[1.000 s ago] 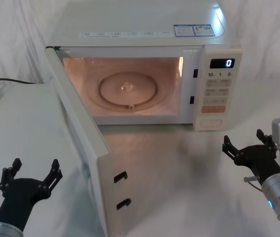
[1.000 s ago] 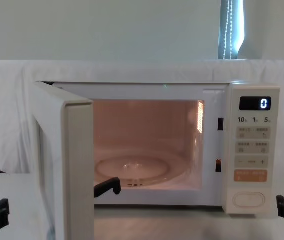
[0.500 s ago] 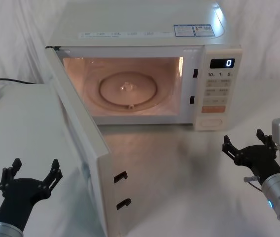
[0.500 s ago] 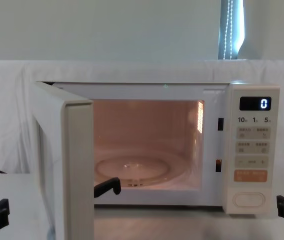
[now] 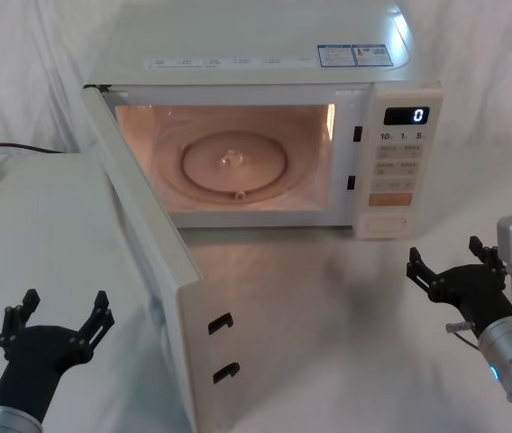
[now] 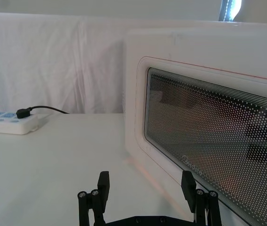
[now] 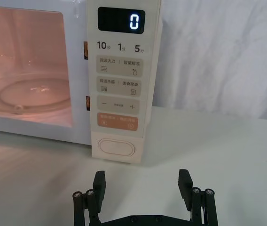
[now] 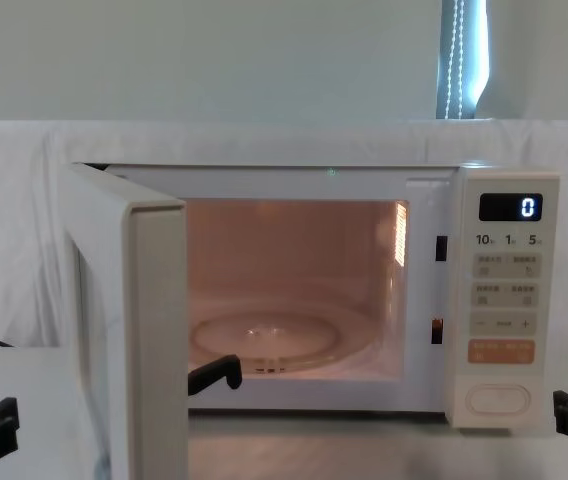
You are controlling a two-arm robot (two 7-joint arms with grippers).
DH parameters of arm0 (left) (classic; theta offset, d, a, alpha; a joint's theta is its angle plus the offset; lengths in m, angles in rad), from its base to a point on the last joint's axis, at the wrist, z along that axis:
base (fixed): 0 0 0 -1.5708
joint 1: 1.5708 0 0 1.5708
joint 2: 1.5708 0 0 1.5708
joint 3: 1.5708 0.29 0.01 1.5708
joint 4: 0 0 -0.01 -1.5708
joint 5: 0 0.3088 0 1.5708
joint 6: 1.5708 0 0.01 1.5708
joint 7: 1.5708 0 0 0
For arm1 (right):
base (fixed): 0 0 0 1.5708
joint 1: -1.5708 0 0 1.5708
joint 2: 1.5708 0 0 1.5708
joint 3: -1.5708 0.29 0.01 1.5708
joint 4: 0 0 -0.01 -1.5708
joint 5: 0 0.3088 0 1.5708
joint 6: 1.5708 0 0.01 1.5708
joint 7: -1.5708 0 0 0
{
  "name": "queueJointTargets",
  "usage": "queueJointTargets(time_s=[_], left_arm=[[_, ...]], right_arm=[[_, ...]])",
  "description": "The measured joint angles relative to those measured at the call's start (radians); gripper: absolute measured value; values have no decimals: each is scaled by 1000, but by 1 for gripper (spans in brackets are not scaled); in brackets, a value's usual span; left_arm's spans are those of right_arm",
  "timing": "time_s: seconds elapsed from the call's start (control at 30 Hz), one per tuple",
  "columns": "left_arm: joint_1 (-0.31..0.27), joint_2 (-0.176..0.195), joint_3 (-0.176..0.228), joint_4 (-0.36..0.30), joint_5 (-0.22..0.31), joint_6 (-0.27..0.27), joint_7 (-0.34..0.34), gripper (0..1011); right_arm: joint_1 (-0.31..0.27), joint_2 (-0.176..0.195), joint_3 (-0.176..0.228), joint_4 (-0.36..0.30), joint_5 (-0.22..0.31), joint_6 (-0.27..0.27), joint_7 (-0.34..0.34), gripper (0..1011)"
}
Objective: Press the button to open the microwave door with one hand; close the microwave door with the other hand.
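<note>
The microwave door (image 5: 139, 262) (image 8: 134, 330) stands swung wide open toward me, hinged on the left, and the cavity is lit with its glass turntable (image 5: 233, 162) showing. Its dark window (image 6: 218, 141) faces the left wrist camera. The cream pill-shaped button (image 5: 388, 222) (image 7: 118, 147) (image 8: 498, 399) sits at the bottom of the control panel, under the orange key. My left gripper (image 5: 55, 317) (image 6: 146, 183) hovers open at the front left, on the outer side of the door. My right gripper (image 5: 450, 260) (image 7: 142, 181) is open at the front right, a short way back from the button.
A white power strip (image 6: 9, 123) with a black cable (image 5: 13, 149) lies at the far left of the table. The display (image 5: 406, 115) reads 0. White cloth (image 8: 14, 230) drapes behind the microwave. Bare tabletop (image 5: 328, 307) lies between the door's edge and the right gripper.
</note>
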Motion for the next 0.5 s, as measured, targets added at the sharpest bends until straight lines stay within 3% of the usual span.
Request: queueJointTargets(time_s=[0.4,0.5], left_arm=[[0,0,0,0,0,0,0,999],[0,0,0,0,0,0,0,945]], right_arm=[[0,0,0,0,0,0,0,1002],[0,0,0,0,0,0,0,1002]])
